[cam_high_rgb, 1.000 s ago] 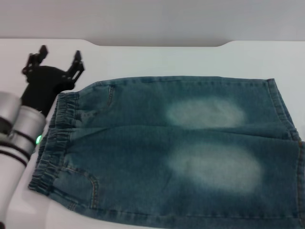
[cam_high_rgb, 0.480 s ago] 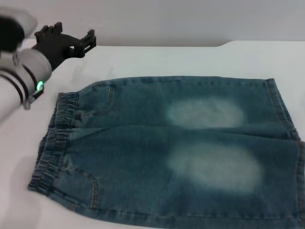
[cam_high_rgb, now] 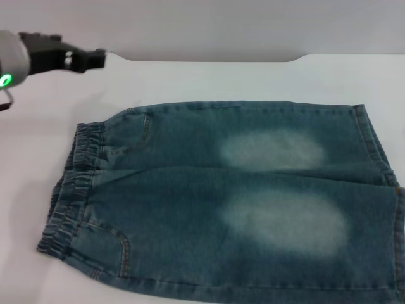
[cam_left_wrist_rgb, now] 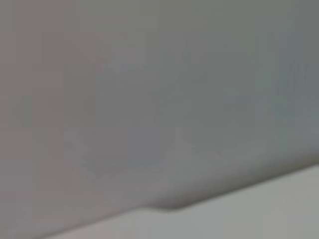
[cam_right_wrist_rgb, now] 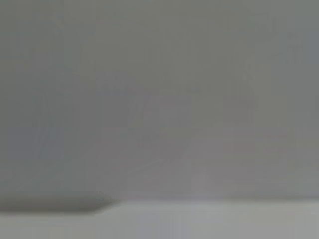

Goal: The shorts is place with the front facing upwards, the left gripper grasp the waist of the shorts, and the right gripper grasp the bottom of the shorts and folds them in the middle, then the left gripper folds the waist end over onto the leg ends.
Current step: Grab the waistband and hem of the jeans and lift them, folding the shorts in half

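Denim shorts (cam_high_rgb: pixel 221 202) lie unfolded, flat, elastic waist (cam_high_rgb: pixel 73 190) leftward.

One pair of denim shorts (cam_high_rgb: pixel 221 202) lay on one white table (cam_high_rgb: pixel 209 79). The shorts had one gathered elastic waistband (cam_high_rgb: pixel 73 190) at one end and two leg hems (cam_high_rgb: pixel 380 171) at the other. Two pale faded patches showed on the fabric, the far patch (cam_high_rgb: pixel 273 151) and the near patch (cam_high_rgb: pixel 288 221), one on each leg. Two front pockets could be counted near the waistband, the far pocket (cam_high_rgb: pixel 142 130) and the near pocket (cam_high_rgb: pixel 111 244). One robot gripper (cam_high_rgb: pixel 69 57) was in sight in the head view, on one arm with one green light (cam_high_rgb: pixel 6 80). The two wrist views showed only a grey wall and a strip of white surface.
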`<state>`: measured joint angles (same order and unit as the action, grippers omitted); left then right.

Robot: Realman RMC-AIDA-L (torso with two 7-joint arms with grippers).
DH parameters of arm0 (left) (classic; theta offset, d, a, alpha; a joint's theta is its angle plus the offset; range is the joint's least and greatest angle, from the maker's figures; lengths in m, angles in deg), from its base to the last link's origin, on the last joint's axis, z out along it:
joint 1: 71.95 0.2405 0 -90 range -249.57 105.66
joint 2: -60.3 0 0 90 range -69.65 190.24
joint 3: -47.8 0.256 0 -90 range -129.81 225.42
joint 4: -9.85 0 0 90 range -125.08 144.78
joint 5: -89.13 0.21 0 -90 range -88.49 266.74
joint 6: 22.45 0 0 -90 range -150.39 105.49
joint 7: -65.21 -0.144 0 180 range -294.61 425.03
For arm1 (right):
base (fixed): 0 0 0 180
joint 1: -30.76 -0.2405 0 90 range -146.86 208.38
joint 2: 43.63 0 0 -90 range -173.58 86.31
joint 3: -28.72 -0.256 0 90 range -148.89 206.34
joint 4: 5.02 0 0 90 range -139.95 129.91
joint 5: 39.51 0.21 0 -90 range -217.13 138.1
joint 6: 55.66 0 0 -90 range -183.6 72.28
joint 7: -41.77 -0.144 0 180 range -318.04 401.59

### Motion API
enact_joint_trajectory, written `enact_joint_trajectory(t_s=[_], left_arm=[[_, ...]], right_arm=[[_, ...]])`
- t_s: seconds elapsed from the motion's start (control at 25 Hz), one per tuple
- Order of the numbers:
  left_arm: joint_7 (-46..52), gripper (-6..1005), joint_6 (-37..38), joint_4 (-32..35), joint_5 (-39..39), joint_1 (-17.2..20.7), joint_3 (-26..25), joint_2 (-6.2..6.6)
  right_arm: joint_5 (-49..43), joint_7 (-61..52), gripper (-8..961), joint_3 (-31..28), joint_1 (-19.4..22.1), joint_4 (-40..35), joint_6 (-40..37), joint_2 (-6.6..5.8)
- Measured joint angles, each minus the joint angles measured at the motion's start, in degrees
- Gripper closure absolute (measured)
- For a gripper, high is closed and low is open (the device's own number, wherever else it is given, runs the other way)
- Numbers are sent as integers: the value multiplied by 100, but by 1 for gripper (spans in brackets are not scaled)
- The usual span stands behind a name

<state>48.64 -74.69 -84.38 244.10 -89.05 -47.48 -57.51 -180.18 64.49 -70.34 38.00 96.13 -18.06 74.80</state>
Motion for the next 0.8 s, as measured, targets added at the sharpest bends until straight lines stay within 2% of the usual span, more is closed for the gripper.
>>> enact_joint_trajectory(t_s=[0.2,0.52,0.68,0.8], left_arm=[[39,160,-1248,-98,546,-350,-188,-6],[50,161,-3099,-151,749,-753,-547,-6],[122,162,-3905,-165,979,-920,-506,-16],[160,163,-4164,-116,1037,-993,-492,-16]], right_arm=[[-632,-377,338,-506,-430,367,1717,15],[-1189,-434,339,-1161,-871,942,3683,10],[-1350,-452,339,-1474,-989,1112,4332,14],[-1330,-457,338,-1684,-1019,1125,4571,23]])
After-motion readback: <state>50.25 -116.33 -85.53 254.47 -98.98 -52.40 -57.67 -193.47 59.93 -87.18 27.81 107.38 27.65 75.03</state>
